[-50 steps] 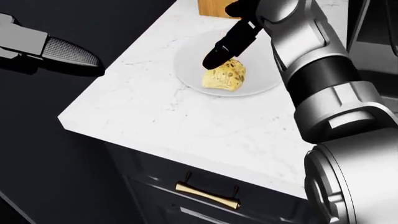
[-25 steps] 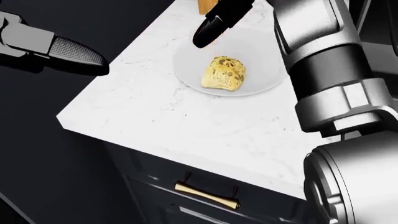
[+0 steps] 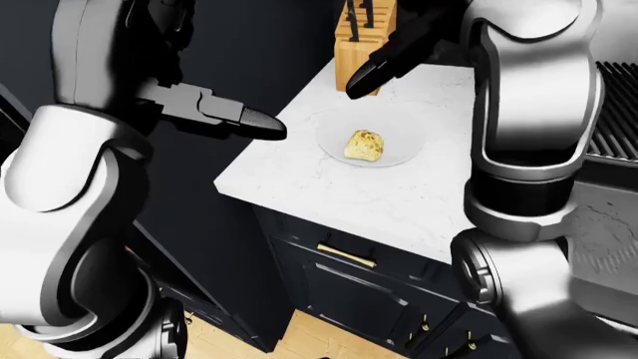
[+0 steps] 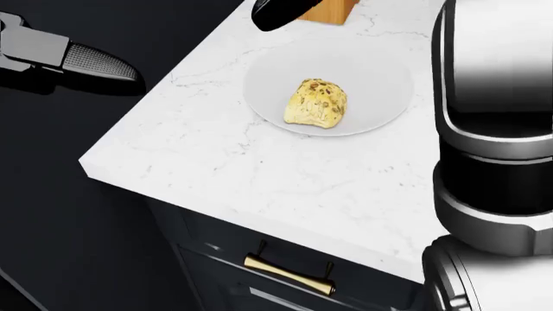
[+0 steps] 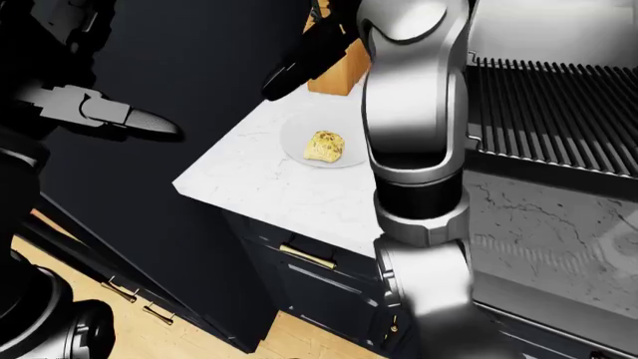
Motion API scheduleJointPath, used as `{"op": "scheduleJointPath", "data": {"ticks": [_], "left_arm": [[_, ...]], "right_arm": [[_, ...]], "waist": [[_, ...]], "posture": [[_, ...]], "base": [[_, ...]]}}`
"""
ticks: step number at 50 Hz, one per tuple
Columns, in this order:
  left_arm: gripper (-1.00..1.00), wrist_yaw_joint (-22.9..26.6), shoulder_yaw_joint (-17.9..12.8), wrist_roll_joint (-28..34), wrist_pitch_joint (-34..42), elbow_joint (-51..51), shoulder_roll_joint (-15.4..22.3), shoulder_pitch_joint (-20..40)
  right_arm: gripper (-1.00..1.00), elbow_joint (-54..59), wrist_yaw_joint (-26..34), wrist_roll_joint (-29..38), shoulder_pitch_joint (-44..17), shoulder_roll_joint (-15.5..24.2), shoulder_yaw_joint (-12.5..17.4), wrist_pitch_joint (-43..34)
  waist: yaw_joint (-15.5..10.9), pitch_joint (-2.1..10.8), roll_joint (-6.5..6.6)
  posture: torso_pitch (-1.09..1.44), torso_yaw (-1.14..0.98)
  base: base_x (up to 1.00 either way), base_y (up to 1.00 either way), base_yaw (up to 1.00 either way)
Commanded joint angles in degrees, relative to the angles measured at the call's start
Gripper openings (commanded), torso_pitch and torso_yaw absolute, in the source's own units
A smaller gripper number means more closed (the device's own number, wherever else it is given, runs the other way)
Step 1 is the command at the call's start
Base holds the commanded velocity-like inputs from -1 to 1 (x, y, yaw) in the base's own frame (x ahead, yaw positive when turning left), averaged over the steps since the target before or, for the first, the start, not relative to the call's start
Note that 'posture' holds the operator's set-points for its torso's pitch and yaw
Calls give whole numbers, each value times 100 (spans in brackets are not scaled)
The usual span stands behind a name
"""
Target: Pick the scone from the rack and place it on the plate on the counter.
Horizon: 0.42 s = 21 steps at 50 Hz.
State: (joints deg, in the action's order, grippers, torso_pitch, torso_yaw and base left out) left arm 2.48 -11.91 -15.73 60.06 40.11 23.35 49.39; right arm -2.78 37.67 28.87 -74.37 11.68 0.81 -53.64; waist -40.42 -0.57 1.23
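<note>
The scone (image 4: 316, 102), yellow with dark flecks, lies alone on the white plate (image 4: 380, 97) on the white marble counter (image 4: 251, 181). My right hand (image 3: 374, 71) hangs open above the plate's upper left, well apart from the scone, with nothing in its dark fingers (image 4: 272, 13). In the right-eye view the silver right arm (image 5: 413, 112) rises just right of the plate. My left hand (image 3: 249, 120) hovers empty and open off the counter's left edge, its fingers pointing toward the plate.
A wooden knife block (image 3: 357, 45) stands on the counter beyond the plate. A black stove grate (image 5: 559, 97) lies to the right. Dark cabinet fronts with a brass drawer handle (image 4: 290, 272) sit under the counter; wood floor (image 5: 60, 277) shows at lower left.
My right hand has lifted up and away from the scone, toward the top of the head view. The scone stays on the plate. The left hand has barely moved.
</note>
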Motion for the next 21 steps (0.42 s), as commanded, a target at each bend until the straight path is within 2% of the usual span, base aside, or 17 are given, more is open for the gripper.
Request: {"op": "scheduleJointPath", "data": {"ticks": [1,9,21], "left_arm": [[100,-34,-92,47,-164,67,68,173],[100,-37,-104,41,-179,31,87,200],[100,-57,-118,39,-220,66,90,106]], "right_arm": [[100,-383,-32,84,-26,31,11,-272],[100,-1490,102,336,109,40,-136,-1167],[100,-2395,312,743,230,1,-321,-1913]], "waist": [[-5,122,11],[-18,110,0],[-7,100,8]], "posture": [[0,64],[0,64],[0,64]], "base": [[0,0,0],[0,0,0],[0,0,0]]}}
